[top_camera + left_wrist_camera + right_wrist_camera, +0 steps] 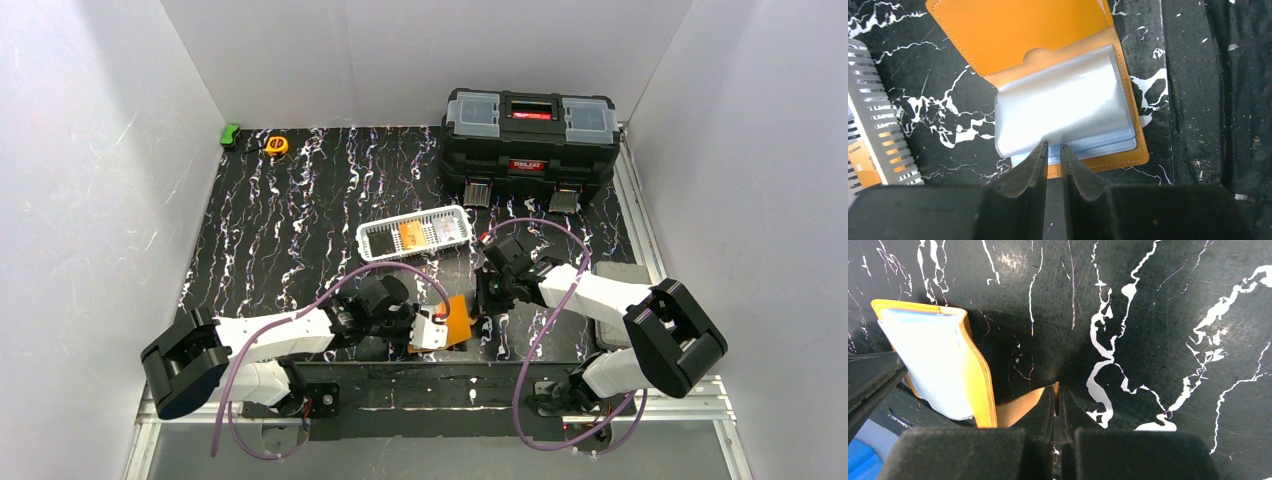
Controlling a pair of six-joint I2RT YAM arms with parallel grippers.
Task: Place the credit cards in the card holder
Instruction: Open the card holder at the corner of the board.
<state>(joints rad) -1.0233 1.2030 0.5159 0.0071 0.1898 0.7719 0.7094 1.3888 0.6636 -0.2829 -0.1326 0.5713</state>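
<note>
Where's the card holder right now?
Top view: the card holder lies open at the table's near edge, centre, between left fingers and right fingers, just below the white basket.

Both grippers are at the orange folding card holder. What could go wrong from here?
1. The right gripper pinches only a thin edge of the orange leather-like folding card holder; it may slip and the holder fold shut.
2. The left gripper sits nearly closed at the grey-blue clear pockets, grip unclear; pulling could crease or tear them.
3. The orange plastic card lies in the white slotted basket, yet both grippers are occupied at the holder.
</note>
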